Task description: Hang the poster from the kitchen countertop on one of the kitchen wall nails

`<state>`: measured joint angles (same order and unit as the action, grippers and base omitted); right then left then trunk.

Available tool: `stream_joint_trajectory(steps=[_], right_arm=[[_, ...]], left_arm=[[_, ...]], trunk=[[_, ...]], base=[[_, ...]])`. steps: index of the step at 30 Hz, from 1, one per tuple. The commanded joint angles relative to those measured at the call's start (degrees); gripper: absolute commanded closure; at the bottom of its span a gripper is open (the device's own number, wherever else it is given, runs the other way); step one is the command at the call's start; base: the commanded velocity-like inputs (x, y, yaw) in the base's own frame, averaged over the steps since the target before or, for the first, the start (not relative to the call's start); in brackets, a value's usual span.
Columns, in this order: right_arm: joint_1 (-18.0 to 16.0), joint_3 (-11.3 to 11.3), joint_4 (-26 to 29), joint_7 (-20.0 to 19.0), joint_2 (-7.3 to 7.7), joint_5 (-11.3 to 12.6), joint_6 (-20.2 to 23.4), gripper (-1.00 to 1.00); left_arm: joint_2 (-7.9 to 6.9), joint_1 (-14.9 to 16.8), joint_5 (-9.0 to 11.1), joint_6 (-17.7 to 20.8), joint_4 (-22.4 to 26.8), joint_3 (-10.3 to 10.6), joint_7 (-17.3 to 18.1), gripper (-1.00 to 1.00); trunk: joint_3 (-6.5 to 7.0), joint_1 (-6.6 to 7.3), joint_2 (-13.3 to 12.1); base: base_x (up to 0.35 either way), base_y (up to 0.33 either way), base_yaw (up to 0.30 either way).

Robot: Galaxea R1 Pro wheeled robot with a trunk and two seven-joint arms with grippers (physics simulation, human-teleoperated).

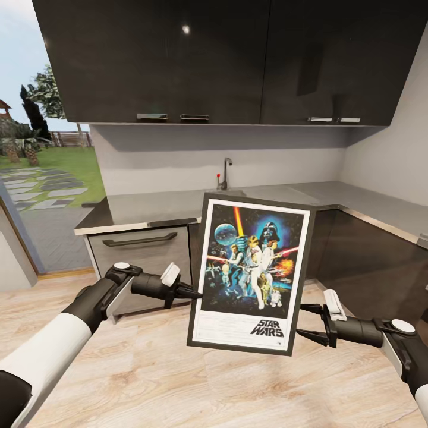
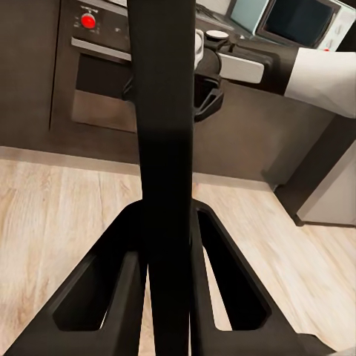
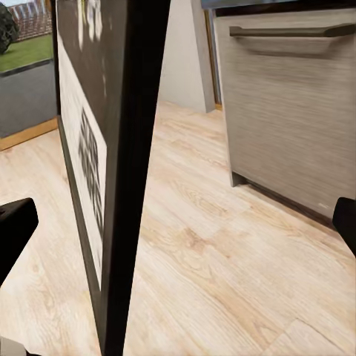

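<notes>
Poster [image 1: 249, 273] is off the countertop [image 1: 154, 208] and up in the air in front of me, over the wood floor [image 1: 148, 368]; pick-up done by my reckoning, carry and hanging still to come; no wall nail in sight, so the next move calls for turning or driving to find one, then raising the frame level to it.

Poster stands near upright, face toward my head camera, its top leaning a touch toward 1 o'clock; "STAR WARS" logo at its 6 o'clock end; countertop and tap [image 1: 226, 173] lie beyond it at 12 o'clock, well apart.

Left gripper [image 1: 195, 293] reaches in from 9 o'clock and meets the frame's left edge low down; in the left wrist view the fingers [image 2: 111, 297] sit close on either side of the black frame edge [image 2: 165, 148], so I judge it clamped on the poster.

Right gripper [image 1: 306, 323] comes in from 3 o'clock, fingers spread wide, one tip above and one below, beside the frame's lower right edge; in the right wrist view the fingertips [image 3: 15, 230] stand far out on either side of the frame [image 3: 130, 185], not touching; open, supporting nothing as far as I can judge.

Both forearms low and roughly level, elbows out; before I move, the right should close on the frame, since one-sided hold may let it swing.
</notes>
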<state>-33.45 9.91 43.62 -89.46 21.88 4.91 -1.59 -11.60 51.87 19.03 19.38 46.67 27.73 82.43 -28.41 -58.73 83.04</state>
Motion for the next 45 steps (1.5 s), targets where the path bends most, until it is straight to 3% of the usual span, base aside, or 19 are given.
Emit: stream_joint_trajectory(steps=[1,45], right_arm=[[-0.04,0.02,-0.03,-0.14,0.01,0.09,-0.16,-1.0],[-0.04,-0.07,-0.03,-0.1,-0.08,0.03,-0.16,-1.0]], left_arm=[[-0.08,0.07,0.48,0.41,0.0,0.3,-0.09,1.0],[0.17,0.02,0.57,0.24,0.18,0.88,-0.08,1.0]], trunk=[[-0.06,0.0,0.04],[-0.06,0.0,0.04]], base=[[0.0,0.0,0.0],[0.0,0.0,0.0]])
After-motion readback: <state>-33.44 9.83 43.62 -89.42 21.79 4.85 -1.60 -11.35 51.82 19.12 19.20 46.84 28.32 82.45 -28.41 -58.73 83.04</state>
